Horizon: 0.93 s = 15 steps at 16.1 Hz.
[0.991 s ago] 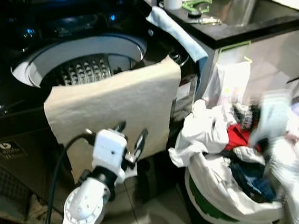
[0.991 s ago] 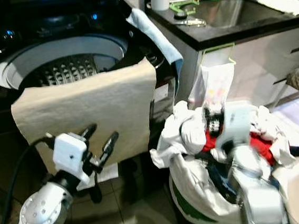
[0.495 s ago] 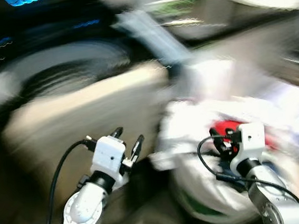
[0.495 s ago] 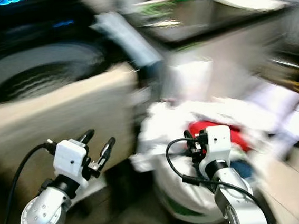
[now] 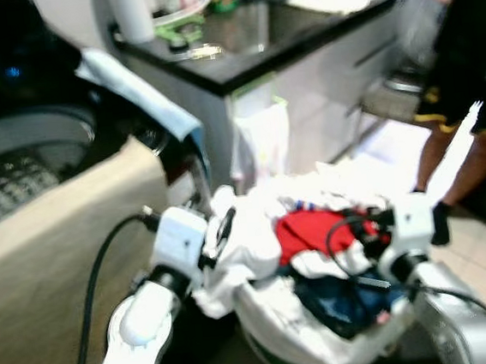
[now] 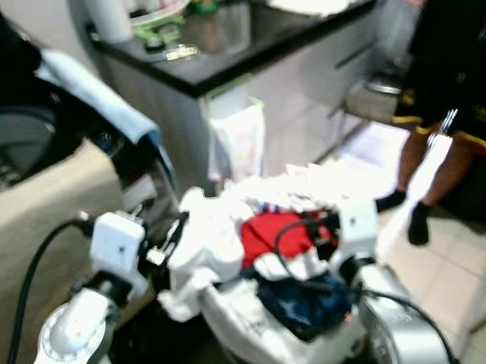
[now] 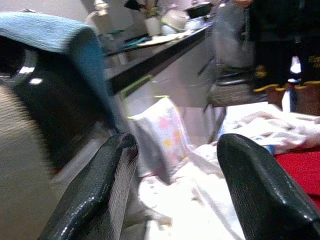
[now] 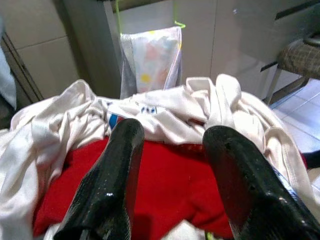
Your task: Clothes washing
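Note:
A laundry basket (image 5: 285, 354) heaped with clothes stands on the floor beside the washing machine (image 5: 17, 161). A red garment (image 5: 312, 231) lies on top, ringed by white clothes (image 5: 249, 246), with a dark blue garment (image 5: 340, 297) below it. My left gripper (image 5: 221, 227) is open at the pile's left edge, next to the white clothes (image 7: 200, 200). My right gripper (image 8: 175, 132) is open just above the red garment (image 8: 170, 192), with nothing between its fingers. A beige towel (image 5: 52, 252) hangs over the washer's front.
A light blue cloth (image 5: 144, 97) drapes over the washer's right corner. Behind the basket runs a dark counter with a sink (image 5: 246, 31), and a patterned towel hangs on its cabinet. A person (image 5: 473, 65) stands at the right on the tiled floor.
The camera has swung right, so the washer now sits at the left and a person has come into view. My right gripper has moved over the red garment.

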### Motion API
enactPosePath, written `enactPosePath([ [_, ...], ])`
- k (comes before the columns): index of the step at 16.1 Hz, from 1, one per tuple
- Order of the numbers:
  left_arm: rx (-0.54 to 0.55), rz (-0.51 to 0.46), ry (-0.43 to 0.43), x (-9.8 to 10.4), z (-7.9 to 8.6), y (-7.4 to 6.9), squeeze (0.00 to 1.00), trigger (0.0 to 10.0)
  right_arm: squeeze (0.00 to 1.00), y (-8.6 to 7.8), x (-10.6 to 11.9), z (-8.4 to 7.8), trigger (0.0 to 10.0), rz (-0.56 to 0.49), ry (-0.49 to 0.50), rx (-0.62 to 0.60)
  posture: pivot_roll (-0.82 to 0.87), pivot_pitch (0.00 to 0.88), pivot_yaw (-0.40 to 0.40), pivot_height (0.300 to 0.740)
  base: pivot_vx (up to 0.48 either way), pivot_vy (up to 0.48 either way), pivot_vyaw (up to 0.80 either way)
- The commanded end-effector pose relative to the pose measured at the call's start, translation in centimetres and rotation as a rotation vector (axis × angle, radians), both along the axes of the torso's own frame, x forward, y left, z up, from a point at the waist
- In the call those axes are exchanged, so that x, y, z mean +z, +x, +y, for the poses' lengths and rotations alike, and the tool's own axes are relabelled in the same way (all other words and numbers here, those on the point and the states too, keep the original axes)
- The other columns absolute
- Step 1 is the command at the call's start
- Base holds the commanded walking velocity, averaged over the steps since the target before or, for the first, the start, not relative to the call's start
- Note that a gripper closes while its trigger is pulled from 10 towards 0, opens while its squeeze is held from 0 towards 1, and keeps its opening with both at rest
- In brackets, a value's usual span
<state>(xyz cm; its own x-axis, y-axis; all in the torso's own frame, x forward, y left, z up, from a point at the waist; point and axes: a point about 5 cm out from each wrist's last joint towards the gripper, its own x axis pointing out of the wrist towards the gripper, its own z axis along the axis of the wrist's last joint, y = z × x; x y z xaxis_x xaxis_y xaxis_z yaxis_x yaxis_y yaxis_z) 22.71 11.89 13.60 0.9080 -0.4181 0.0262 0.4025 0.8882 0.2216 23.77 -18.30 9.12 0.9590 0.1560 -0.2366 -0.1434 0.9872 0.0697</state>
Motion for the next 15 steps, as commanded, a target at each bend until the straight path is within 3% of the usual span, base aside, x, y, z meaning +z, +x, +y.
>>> enactPosePath([
  [1, 0.051, -0.004, 0.032, -0.2, 0.8, 0.4, 0.00, 10.0, 0.00, 0.5, 0.4, 0.4, 10.0, -0.026, -0.016, 0.016, -0.03, 0.000, -0.001, 0.719, 0.000, 0.000, 0.00],
  [6, 0.038, -0.007, -0.009, 0.1, 0.5, 0.4, 0.00, 10.0, 0.00, 0.7, 0.8, 0.7, 10.0, -0.046, -0.016, 0.035, -0.03, 0.000, -0.001, 0.719, 0.000, 0.000, 0.00],
  [10, 0.032, -0.004, 0.000, 0.0, 0.5, 0.3, 0.00, 10.0, 0.00, 0.7, 0.7, 0.9, 10.0, -0.044, -0.016, 0.048, -0.03, 0.000, -0.004, 0.719, 0.000, 0.427, 0.00],
  [12, 0.016, -0.005, -0.007, 0.0, 0.4, 0.0, 0.00, 10.0, 0.00, 0.5, 0.5, 1.0, 10.0, -0.032, -0.013, 0.069, -0.03, 0.000, -0.004, 0.719, 0.000, 0.000, 0.00],
  [15, -0.168, 0.063, -0.051, -1.0, 0.4, -2.0, 0.00, 10.0, 0.00, -0.5, -0.2, 1.7, 10.0, 0.003, -0.035, 0.156, -0.03, 0.000, -0.004, 0.719, 0.000, 0.000, 0.00],
])
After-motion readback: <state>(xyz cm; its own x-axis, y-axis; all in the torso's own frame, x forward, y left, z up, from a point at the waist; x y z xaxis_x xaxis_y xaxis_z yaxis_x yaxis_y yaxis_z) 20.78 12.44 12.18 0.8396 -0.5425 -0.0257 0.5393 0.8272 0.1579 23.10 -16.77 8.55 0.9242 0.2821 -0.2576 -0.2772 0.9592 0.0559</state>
